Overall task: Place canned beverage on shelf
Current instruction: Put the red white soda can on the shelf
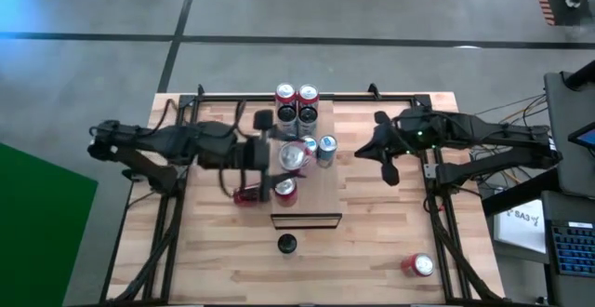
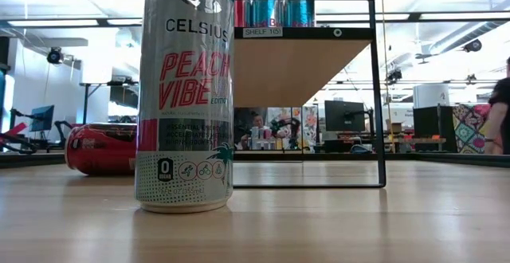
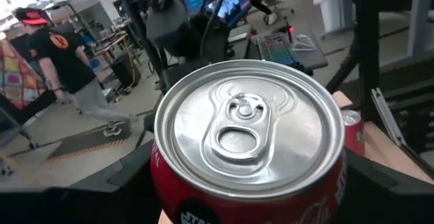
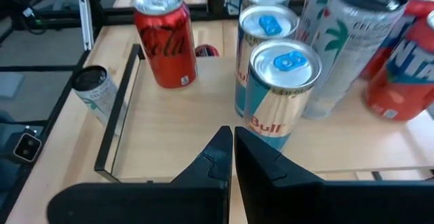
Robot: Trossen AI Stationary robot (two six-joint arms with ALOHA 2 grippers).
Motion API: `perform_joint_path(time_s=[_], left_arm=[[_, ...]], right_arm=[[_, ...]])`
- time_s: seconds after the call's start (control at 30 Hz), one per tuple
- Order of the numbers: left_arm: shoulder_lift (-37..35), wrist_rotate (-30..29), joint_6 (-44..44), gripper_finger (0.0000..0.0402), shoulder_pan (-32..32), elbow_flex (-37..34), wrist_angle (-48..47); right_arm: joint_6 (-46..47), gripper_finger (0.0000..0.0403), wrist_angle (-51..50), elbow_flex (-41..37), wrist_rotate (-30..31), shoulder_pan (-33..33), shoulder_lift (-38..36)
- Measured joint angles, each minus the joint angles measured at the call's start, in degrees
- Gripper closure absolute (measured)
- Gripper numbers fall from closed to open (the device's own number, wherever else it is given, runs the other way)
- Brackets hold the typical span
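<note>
My left gripper (image 1: 284, 158) is shut on a red can (image 3: 247, 149) with a silver top, over the middle of the shelf (image 1: 321, 191), a long light wooden board on a dark frame. More cans stand on the shelf: a red cola can (image 4: 165, 37) toward its near end, blue-and-silver cans (image 4: 281, 81) in the middle, and tall and red cans (image 1: 297, 104) at its far end. To the right of the shelf my right gripper (image 4: 231, 146) hangs shut with nothing in it, pointing at the blue-and-silver cans. My left gripper has the red can between its two fingers (image 3: 132, 187), one on each side of the can's wall (image 3: 163, 183) a little below the top rim. The fingers reach in level from the table's left. The can is upright; its lower part is out of sight.
A tall silver can (image 2: 185, 96) stands on the tabletop just in front of the shelf's near end. One red can (image 2: 100, 147) lies on its side left of the shelf, another (image 1: 418, 265) stands upright near the table's right front corner. People stand in the room beyond.
</note>
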Motion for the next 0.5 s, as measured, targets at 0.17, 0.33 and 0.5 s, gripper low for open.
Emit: perform_joint_path(time_s=[0.17,0.33,0.5], left_arm=[[3.43,1.62,-2.55,0.0116,1.21,-0.04,3.42],[7.41,1.98,-3.61,0.0116,1.21,-0.04,5.87],[10.23,4.04,-4.25,0.0116,1.21,-0.04,10.14]], right_arm=[[-1.26,0.0394,1.18,-1.30,0.02,0.12,-2.64],[-1.77,0.0394,3.88,-4.37,0.00,1.53,-5.00],[-2.78,0.0394,9.46,-8.12,-0.01,4.35,-6.76]])
